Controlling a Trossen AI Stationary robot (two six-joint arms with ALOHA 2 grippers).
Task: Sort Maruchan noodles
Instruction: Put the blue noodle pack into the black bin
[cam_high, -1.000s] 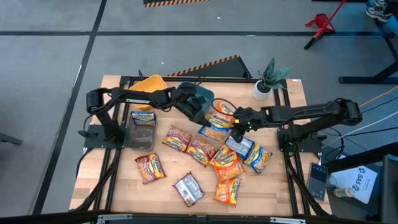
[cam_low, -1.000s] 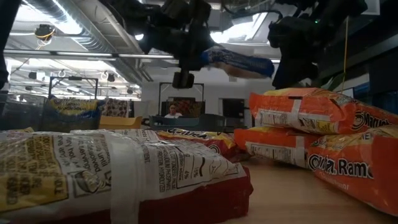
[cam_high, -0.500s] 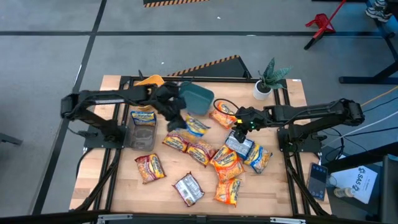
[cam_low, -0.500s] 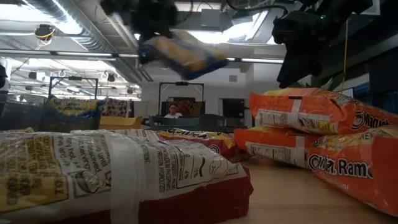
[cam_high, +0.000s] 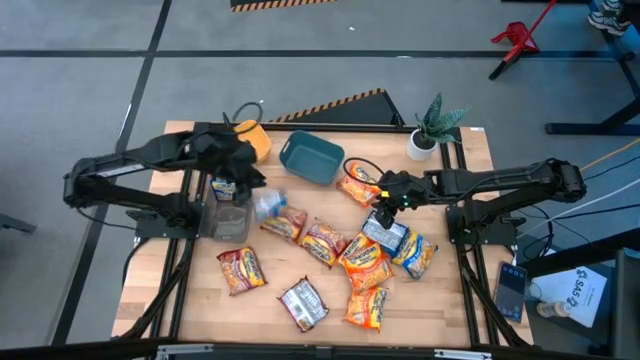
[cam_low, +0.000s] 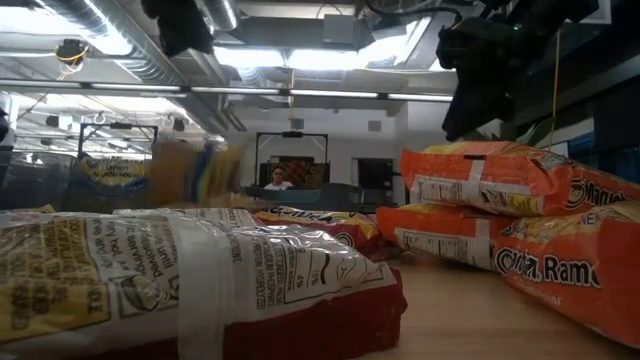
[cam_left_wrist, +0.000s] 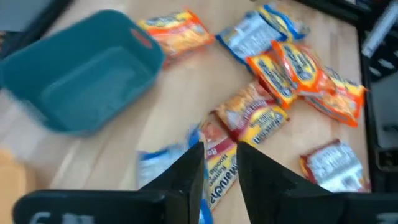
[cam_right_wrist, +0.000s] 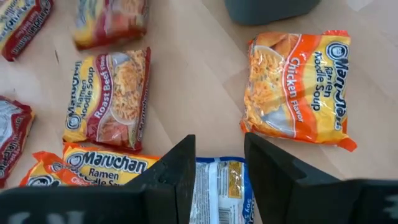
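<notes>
Hovering over a blue-silver crinkly plastic noodle packet (cam_right_wrist: 217, 190), right gripper (cam_right_wrist: 219, 163) spread, empty; left gripper (cam_left_wrist: 219, 163) (near clear bin (cam_high: 226, 221)) parted, a blurred blue packet (cam_high: 268, 206) beside it.

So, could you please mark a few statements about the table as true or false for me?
1. The teal bin has nothing in it. True.
2. The right pincer holds an orange packet. False: it is open with nothing in it, above a blue-and-silver packet.
3. A potted plant stands at a corner of the table. True.
4. The orange chicken packet lies inside the teal bin. False: it lies on the table beside the bin.
</notes>
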